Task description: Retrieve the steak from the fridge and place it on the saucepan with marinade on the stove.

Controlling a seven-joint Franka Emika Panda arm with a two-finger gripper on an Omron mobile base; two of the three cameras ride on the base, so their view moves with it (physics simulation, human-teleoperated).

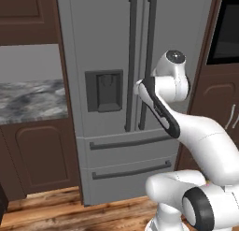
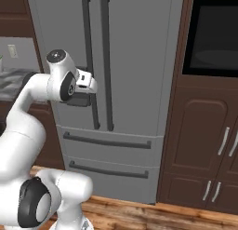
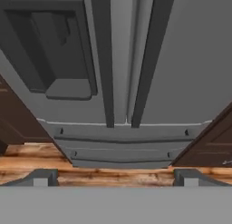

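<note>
The grey French-door fridge (image 1: 107, 38) (image 2: 135, 47) (image 3: 190, 60) stands shut right in front of me, its two long dark handles (image 1: 132, 61) (image 2: 106, 61) (image 3: 152, 60) side by side at the middle seam. My gripper (image 3: 115, 177) is open with nothing between its fingertips (image 3: 43, 177). It is aimed at the seam between the doors, level with the middle of the handles and a short way off them. In the right base view the hand (image 2: 86, 82) hovers just left of the handles. The steak, saucepan, marinade and stove are out of view.
A dark water dispenser (image 1: 105, 90) (image 3: 54, 51) is recessed in the left door. Two drawers (image 1: 130, 146) sit below the doors. Brown cabinets (image 2: 204, 131) and a wall oven (image 2: 216, 36) flank the right side, a marble counter (image 1: 30, 99) the left. The floor (image 1: 56, 211) is wood.
</note>
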